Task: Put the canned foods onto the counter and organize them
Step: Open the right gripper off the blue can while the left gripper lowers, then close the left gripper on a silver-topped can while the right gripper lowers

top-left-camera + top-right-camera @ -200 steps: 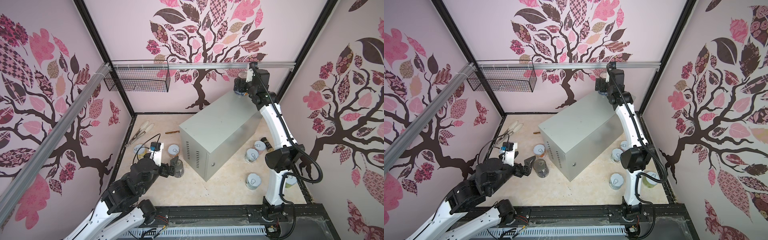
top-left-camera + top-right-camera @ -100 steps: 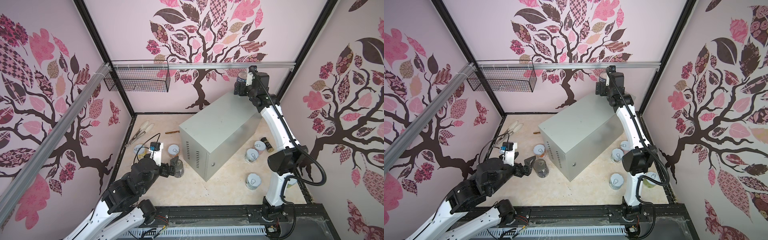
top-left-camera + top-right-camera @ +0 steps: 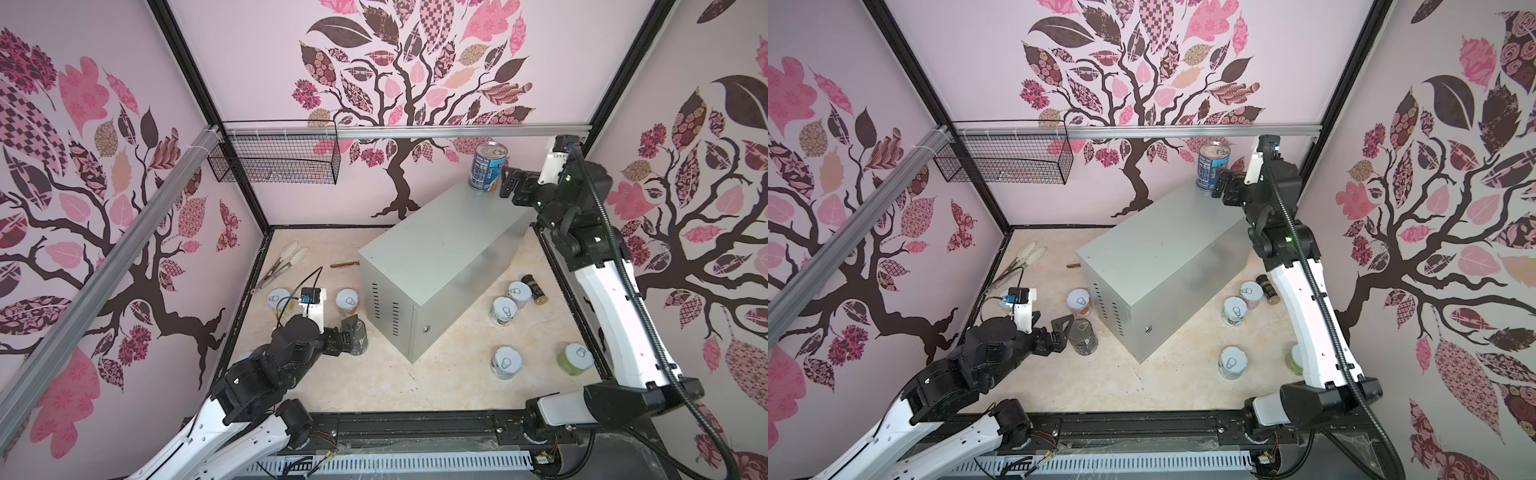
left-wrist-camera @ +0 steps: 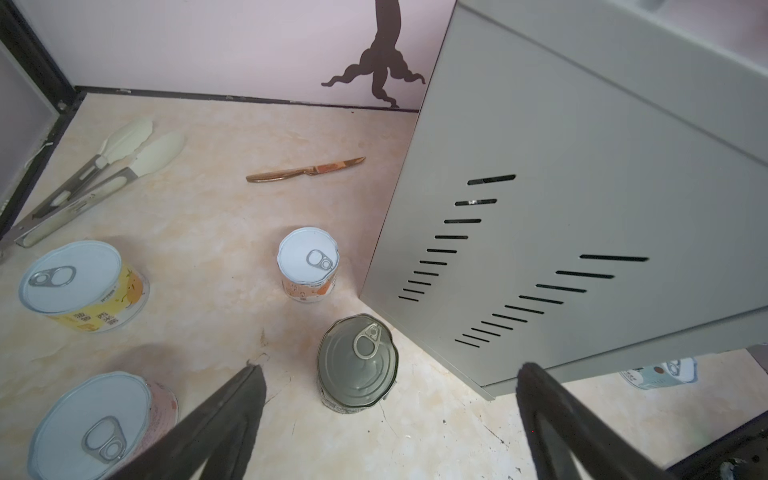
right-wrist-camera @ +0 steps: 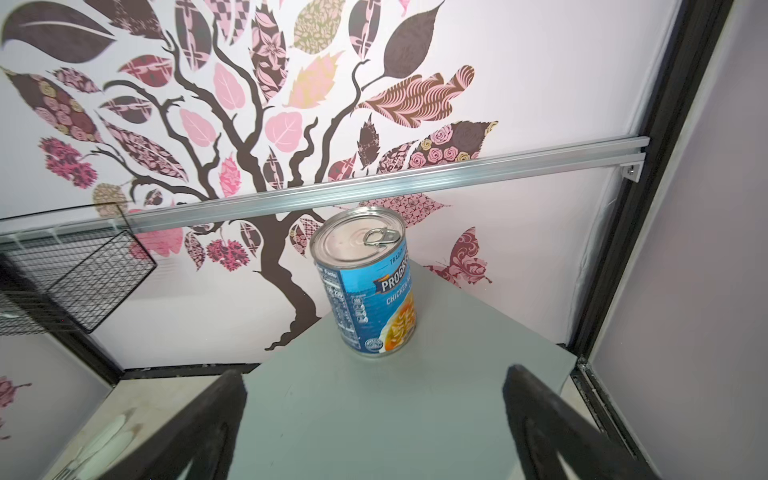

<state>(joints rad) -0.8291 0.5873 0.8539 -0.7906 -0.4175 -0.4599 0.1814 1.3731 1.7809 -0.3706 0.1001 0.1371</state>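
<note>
Your cabinet [image 3: 436, 257] sits askew on the tabletop [image 3: 374, 386], with a corner toward the arms. Your right hand [image 3: 508, 183] is spread wide and holds nothing, up at the cabinet's far corner. Your left hand [image 3: 348, 332] is likewise wide and empty, low by the near left corner.

The blue can [image 3: 486, 168] stands upright on the cabinet top at the far corner, just beside the right hand. Only the right wrist view shows the blue can [image 5: 370, 291] clear of both fingertips.

The dark can [image 3: 1082, 337] stands on the tabletop just beside the cabinet. In a top view the left hand covers part of it. The left wrist view shows the dark can [image 4: 357, 365] between the spread fingers, touching neither.

Short cans, all on the tabletop:
- **Left of the cabinet:** the yellow can [image 3: 279, 300] and the orange can [image 3: 347, 300].
- **Right of the cabinet:** three pale cans [image 3: 519, 293] [image 3: 503, 309] [image 3: 506, 362] and the green can [image 3: 575, 359]. In a top view the right arm hides most of the green can [image 3: 1293, 359].
- **Beside the left hand:** the pink can [image 4: 104, 424] shows plainly only in the left wrist view.

The jar [image 3: 535, 289] lies just beside the pale cans. The knife [image 4: 305, 171] lies flat, well apart from the cans.
</note>
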